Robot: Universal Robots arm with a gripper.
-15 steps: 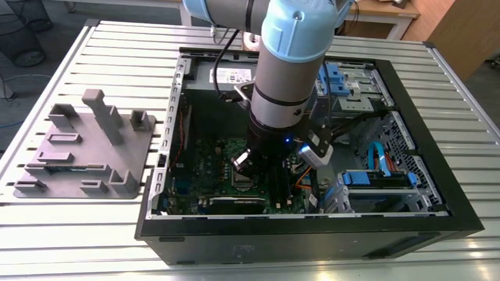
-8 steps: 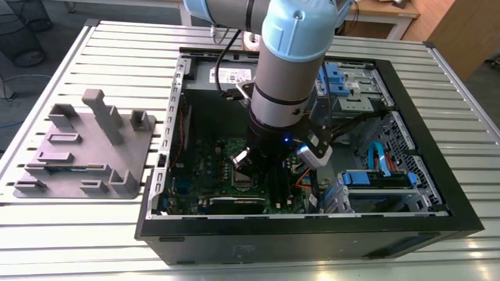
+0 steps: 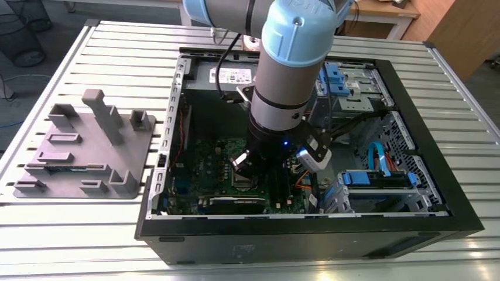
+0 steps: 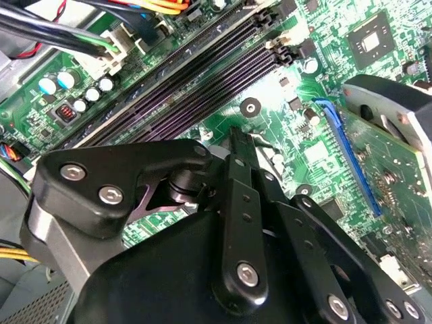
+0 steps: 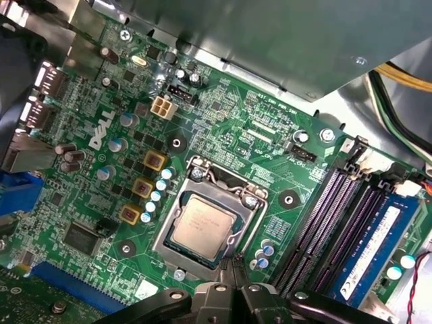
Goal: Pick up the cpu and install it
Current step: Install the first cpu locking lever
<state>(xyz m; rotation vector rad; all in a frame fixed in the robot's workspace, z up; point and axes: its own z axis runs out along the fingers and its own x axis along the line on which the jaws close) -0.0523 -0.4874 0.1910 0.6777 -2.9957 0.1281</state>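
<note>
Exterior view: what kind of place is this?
Probably a robotics lab or test bench for computer assembly: an open computer case lies on a slatted metal table, beside a grey parts fixture.

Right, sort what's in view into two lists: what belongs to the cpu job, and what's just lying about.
Belongs to the job:
- cpu, lying in the metal socket frame on the green motherboard
- claw, just beside the socket

Just lying about:
- grey parts holder on the slatted table
- blue memory stick
- graphics card
</note>
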